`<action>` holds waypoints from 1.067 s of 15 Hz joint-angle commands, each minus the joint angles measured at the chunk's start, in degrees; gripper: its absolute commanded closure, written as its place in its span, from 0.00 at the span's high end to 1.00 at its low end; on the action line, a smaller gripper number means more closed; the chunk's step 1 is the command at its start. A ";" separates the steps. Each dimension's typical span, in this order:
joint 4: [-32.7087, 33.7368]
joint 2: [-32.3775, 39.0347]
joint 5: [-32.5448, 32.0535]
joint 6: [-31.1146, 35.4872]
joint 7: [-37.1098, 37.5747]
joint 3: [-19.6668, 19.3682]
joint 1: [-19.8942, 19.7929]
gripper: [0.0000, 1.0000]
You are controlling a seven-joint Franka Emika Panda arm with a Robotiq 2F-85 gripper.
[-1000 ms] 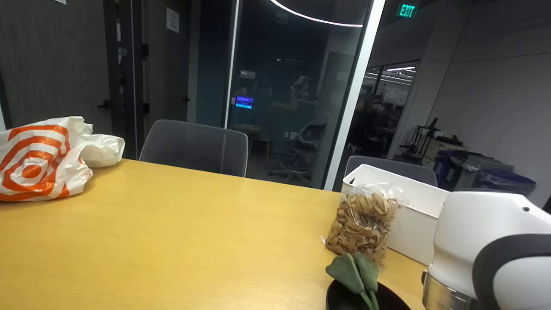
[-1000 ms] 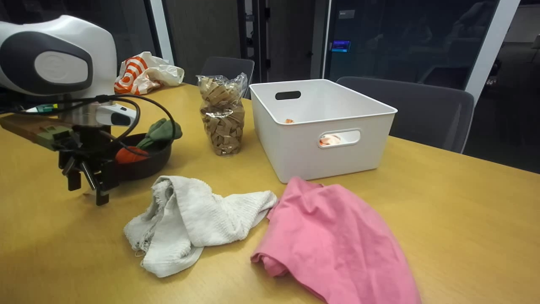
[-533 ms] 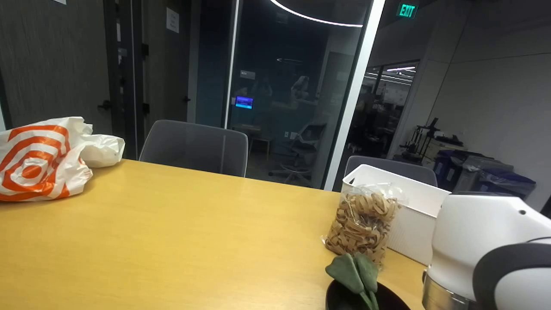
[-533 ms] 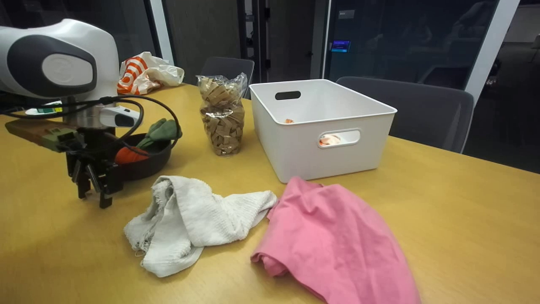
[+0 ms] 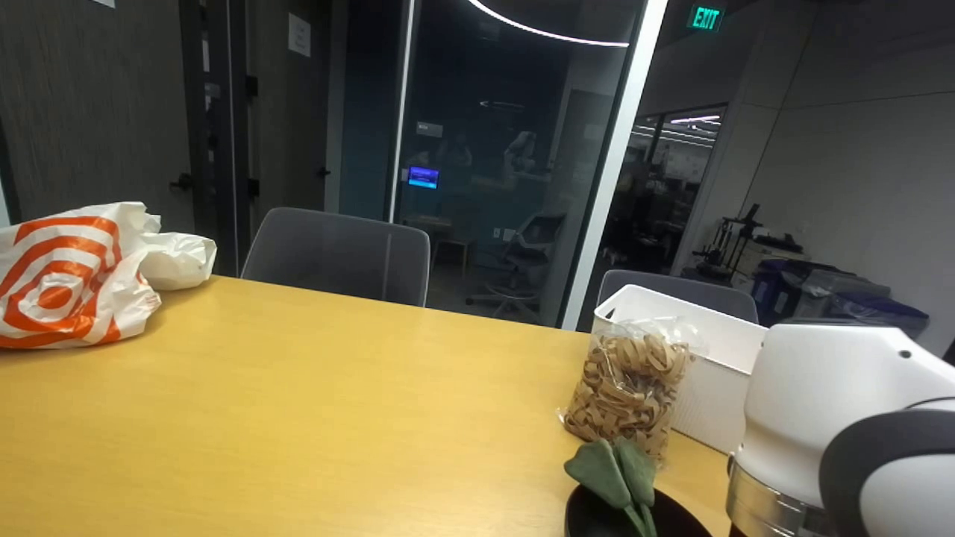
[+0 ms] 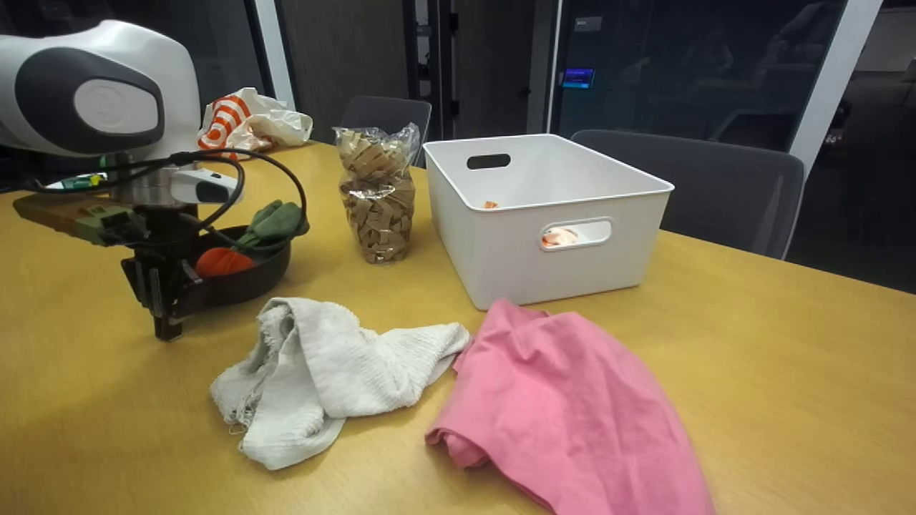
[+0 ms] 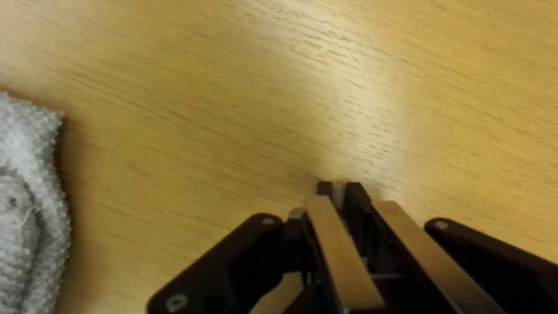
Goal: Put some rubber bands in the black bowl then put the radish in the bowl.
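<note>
Exterior view: one bowl (image 6: 252, 282) holds one radish (image 6: 225, 262).

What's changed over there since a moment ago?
The fingers, spread apart before, have closed together, with a pale sliver between them, too small to name. The arm has shifted slightly sideways. Unmoved: the radish in the black bowl, the clear bag of tan bands, the white bin, the white cloth and the pink cloth.
</note>
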 commanded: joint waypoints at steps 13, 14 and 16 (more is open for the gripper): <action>-0.05 -9.45 -4.02 -8.00 1.48 -2.19 -2.90 0.06; -0.04 -10.46 -4.47 -8.98 1.79 -2.32 -3.26 0.07; -0.04 -13.02 -5.53 -10.83 2.06 -2.56 -3.96 0.07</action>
